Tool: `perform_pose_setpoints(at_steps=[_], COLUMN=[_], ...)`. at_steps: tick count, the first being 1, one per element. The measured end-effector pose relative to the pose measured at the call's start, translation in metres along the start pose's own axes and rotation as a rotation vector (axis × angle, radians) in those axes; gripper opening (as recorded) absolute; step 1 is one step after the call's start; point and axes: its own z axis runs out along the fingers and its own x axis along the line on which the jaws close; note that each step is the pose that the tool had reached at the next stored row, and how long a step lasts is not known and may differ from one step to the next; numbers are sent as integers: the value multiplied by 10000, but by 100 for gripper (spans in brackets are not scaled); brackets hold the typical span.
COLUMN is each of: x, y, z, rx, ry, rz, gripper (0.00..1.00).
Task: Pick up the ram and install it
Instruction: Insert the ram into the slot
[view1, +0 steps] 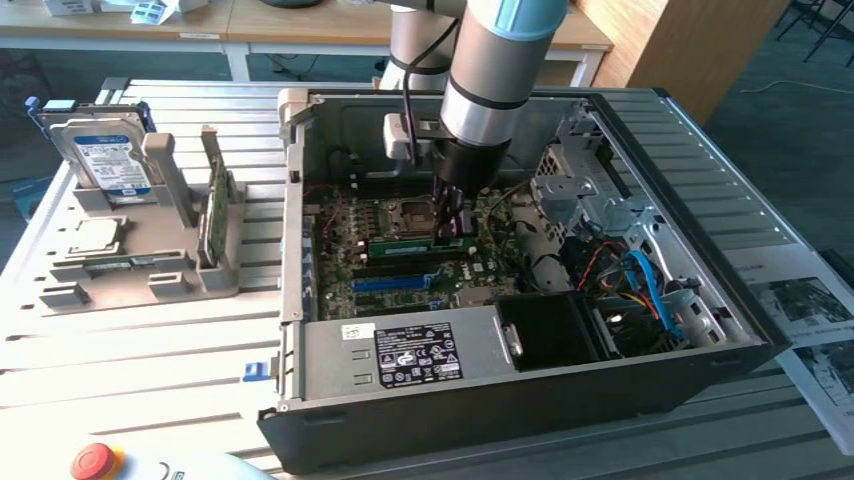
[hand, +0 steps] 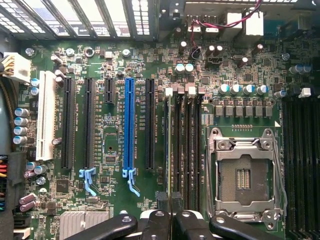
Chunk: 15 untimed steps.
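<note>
The gripper (view1: 453, 232) is down inside the open computer case (view1: 534, 400), its tips at the memory slots (hand: 187, 150) beside the empty processor socket (hand: 244, 175). In the wrist view its two dark fingers (hand: 163, 201) stand narrow, almost together, over the outermost slot of the bank. From the exterior view they appear to pinch the ram (view1: 400, 243), a thin green stick lying along that slot just in front of the socket. Whether it is pressed fully home is hard to tell from here.

The case lies on its side with the motherboard (hand: 110, 60) facing up. Across the board from the memory slots run a row of expansion slots, among them one blue slot (hand: 129, 125) and one white slot (hand: 46, 115). Along the case's near wall sits the power supply (view1: 400, 350) with a black label. At the exterior view's right are the metal drive cage (view1: 587, 180) and a bundle of blue cables (view1: 647, 285).

Well apart, at the exterior view's left, a grey holder (view1: 80, 292) rests on the slatted table (view1: 134, 350). It holds a blue-labelled hard drive (view1: 100, 150) standing upright, a green card (view1: 214, 215) standing on edge, and a square processor chip (view1: 91, 235) lying flat.
</note>
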Motion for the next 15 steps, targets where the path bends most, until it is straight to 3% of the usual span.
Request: perform_pose_setpoints(at_steps=[15], x=[3], y=[6], z=[2], rx=[-8], ry=[-14], rz=[-1], gripper=[12])
